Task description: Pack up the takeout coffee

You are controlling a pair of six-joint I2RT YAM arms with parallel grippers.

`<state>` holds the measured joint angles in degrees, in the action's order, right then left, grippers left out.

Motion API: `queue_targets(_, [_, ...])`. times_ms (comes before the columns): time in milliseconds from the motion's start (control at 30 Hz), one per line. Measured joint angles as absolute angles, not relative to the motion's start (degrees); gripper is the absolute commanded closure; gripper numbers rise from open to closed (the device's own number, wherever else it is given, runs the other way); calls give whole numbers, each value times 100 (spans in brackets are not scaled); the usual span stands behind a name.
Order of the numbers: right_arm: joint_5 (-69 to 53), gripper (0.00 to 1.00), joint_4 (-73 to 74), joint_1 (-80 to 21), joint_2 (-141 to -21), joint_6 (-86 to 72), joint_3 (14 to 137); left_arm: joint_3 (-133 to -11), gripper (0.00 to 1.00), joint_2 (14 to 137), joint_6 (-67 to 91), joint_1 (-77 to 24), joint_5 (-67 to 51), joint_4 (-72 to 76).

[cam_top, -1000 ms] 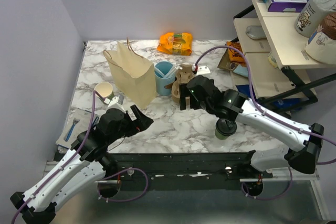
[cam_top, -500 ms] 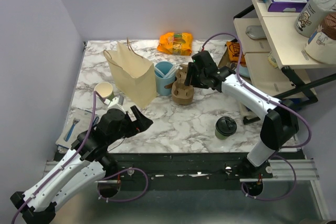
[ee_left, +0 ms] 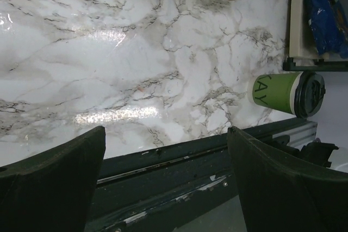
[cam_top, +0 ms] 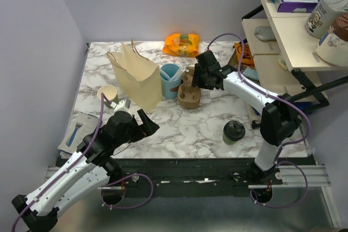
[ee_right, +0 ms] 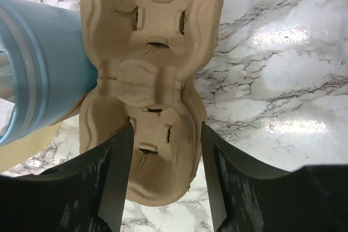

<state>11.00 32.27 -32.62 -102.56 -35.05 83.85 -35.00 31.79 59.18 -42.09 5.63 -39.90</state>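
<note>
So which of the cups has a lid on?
The green cup standing alone at the front right, with the round black lid. The green-and-white cup and the light-blue cup are open on top.

Tan paper bag (cam_top: 136,77) left; light-blue cup (cam_top: 170,80) just right; brown pulp cup carrier (cam_top: 189,93) beside that; green black-lidded paper cup (cam_top: 234,132) front-right.

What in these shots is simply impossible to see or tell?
Top view: the inside of the paper bag, hidden by its own walls.
Right wrist view: whether the right claw is squeezing the cardboard cup carrier; its fingers flank it closely, and the edges are in shadow.
Left wrist view: the takeout coffee print, which curves out of sight.
Right wrist view: most of the light-blue cup, cut off by the left edge.
</note>
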Motion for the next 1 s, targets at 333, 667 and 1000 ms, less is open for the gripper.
queue_targets(333, [956,43,3245,-3251,-10350,-3507,8396,-3479,1,3068,5940,-4209,565,-3983])
queue_targets(667, [803,45,3267,-3249,-10353,-3581,8396,-3470,1,2838,5946,-4209,567,-3986])
queue_targets(1000, [681,48,3310,-3223,-10353,-3752,8377,-3468,1,2834,5942,-4209,567,-3986])
